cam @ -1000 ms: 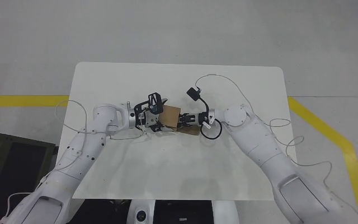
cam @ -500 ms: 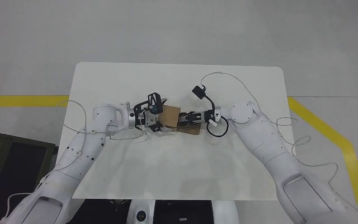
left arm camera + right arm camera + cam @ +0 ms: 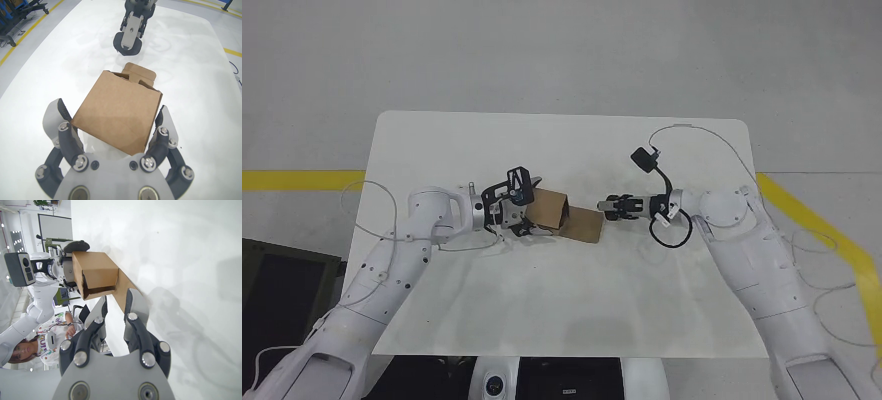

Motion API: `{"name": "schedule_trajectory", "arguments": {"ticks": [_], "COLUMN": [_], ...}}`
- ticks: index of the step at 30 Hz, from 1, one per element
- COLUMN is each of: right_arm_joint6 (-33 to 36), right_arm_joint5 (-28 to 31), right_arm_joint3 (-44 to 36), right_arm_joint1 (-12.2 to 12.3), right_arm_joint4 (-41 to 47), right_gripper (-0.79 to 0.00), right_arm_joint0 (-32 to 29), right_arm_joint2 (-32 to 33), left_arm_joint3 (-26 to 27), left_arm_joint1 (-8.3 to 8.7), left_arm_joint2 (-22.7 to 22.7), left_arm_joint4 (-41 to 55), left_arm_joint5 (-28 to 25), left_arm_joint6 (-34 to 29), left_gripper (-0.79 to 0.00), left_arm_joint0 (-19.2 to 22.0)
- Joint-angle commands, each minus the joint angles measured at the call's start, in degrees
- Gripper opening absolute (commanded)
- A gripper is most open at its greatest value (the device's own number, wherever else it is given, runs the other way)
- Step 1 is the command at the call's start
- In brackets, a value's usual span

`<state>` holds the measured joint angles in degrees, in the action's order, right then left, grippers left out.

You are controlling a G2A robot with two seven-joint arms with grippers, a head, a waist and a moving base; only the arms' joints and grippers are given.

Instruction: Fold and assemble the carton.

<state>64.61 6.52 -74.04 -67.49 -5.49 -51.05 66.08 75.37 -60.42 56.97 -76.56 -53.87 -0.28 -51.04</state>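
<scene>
Since it is thin brown cardboard, the carton [image 3: 554, 210] probably handles light, stiff across its panels yet easily creased, so opposite side walls give the safest hold. It lies on its side near the middle of the tabletop [image 3: 562, 300], one end between the open jaws of the left end effector [image 3: 111, 109]. Its open flap [image 3: 585, 226] reaches toward the right end effector [image 3: 612, 206], just beside it, parted and empty.

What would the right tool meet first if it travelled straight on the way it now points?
Most likely the open flap of the carton, lying just ahead of the right tool; the box body comes behind. Height is hard to judge.
</scene>
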Motion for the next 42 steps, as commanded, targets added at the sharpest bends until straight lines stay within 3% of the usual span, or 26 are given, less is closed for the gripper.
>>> {"name": "schedule_trajectory", "arguments": {"ticks": [1,17,32,42], "right_arm_joint6": [0.9,1.4,1.8,2.6], "right_arm_joint5": [-1.9,-3.6,1.1,3.5], "right_arm_joint3": [-2.4,0.7,7.4,6.1], "right_arm_joint1": [0.6,0.3,-1.5,-1.9], "right_arm_joint4": [-0.9,1.5,9.8,14.1], "right_gripper": [-0.570,-0.542,-0.557,-0.557], "right_arm_joint0": [-2.0,-2.3,1.1,2.1], "right_arm_joint2": [1.2,-2.8,-7.7,-8.4], "left_arm_joint3": [0.1,0.5,0.2,-0.1], "left_arm_joint1": [0.00,0.03,0.01,-0.10], "left_arm_joint2": [0.0,0.2,0.3,0.1], "left_arm_joint4": [-0.1,-0.3,-0.3,-0.3], "left_arm_joint5": [0.0,-0.1,0.1,0.1], "left_arm_joint6": [-0.1,-0.5,-0.5,-0.7], "left_gripper": [0.000,0.000,0.000,0.000], "left_arm_joint0": [-0.1,-0.3,-0.3,-0.1]}}
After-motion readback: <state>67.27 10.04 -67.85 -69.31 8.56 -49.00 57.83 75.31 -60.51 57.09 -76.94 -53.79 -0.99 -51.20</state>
